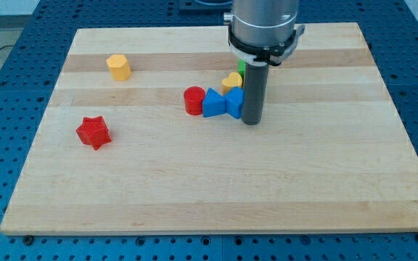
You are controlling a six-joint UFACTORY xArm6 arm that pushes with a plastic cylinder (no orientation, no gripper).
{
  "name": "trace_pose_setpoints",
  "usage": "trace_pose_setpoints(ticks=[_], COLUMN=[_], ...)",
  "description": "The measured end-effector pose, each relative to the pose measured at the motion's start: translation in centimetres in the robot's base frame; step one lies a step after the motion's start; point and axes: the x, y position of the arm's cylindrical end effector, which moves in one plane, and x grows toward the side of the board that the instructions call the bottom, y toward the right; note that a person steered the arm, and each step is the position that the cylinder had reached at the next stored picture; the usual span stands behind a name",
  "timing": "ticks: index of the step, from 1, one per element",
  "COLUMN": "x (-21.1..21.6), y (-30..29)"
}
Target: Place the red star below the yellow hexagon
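Observation:
The red star (93, 132) lies on the wooden board at the view's left. The yellow hexagon (119, 67) sits above it, near the board's upper left. My tip (251, 121) rests on the board near the middle, far to the right of both, touching or nearly touching the right side of a blue block (234, 102).
A cluster sits left of my tip: a red cylinder (194, 100), a blue triangular block (212, 104), the other blue block, a yellow block (231, 81) and a green block (242, 67) partly hidden behind the rod. The board (209, 188) lies on a blue perforated table.

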Motion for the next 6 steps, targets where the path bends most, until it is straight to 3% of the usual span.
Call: trace_pose_setpoints(ticks=[1,2,5,6], x=[0.0,3.0,11.4,10.0], y=[-0.2,-1.8,-23.8,-28.9])
